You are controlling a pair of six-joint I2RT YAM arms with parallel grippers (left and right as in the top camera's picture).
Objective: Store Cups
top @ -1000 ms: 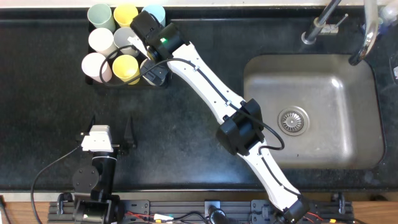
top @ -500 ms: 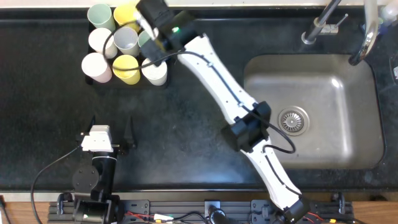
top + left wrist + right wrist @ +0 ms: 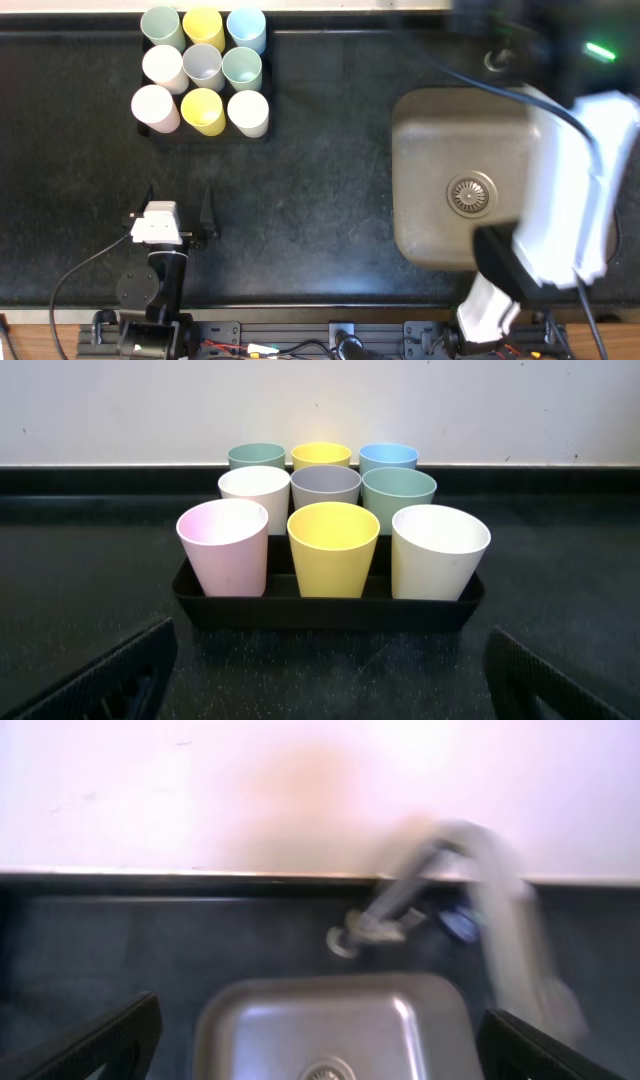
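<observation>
Up at the back left of the surface (image 3: 320, 180), nine cups (image 3: 333, 550) are sitting upright in the black tray (image 3: 330, 612), every slot filled. Both arms' jaws are gaping wide, carrying nothing, with the left arm (image 3: 160, 225) sitting low and the right arm (image 3: 575, 200) hanging over the sink (image 3: 420, 200). Storing is looking finished.

The cups (image 3: 333, 548) look matt plastic, the sink (image 3: 430, 200) brushed metal.

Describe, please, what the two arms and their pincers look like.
The right arm has white links, black joints and a green light. The left arm is black with a white wrist block; the left pincer is black.
</observation>
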